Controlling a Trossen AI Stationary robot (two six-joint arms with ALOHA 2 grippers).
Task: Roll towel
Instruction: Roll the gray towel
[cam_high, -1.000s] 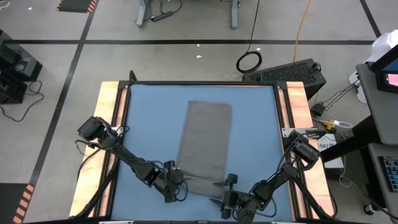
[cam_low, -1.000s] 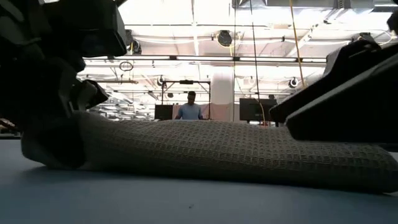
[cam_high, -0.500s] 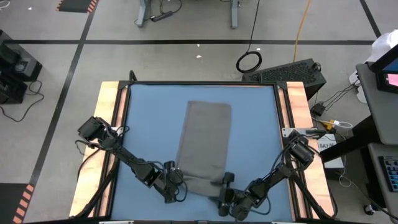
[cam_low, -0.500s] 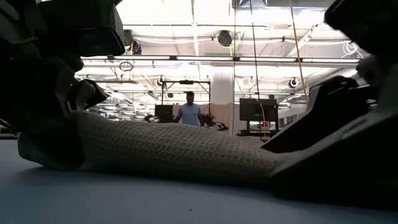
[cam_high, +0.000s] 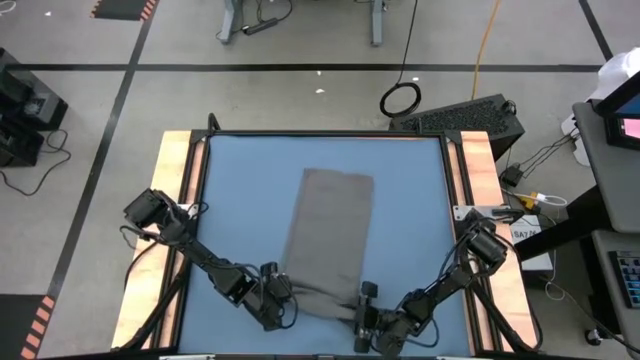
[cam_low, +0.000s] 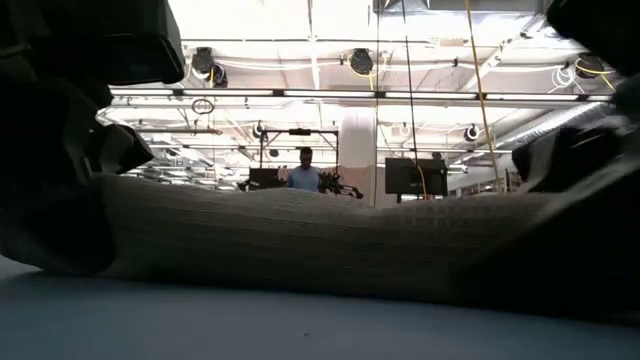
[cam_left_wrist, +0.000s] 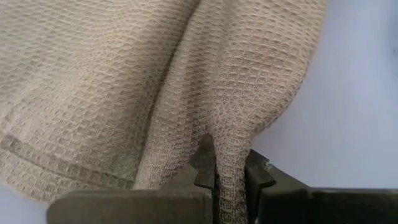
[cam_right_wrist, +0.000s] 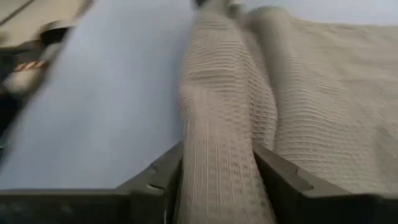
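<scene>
High view shows both hands, left hand (cam_high: 281, 305) and right hand (cam_high: 362, 312), clamped on the towel (cam_high: 326, 230) at the surface's near edge; uneven pulling could skew the roll.

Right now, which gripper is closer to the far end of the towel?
Neither clearly. The left gripper pinches the near-left corner of the towel, and the right gripper has the near-right corner between its fingers; both sit about equally far from its far end.
</scene>
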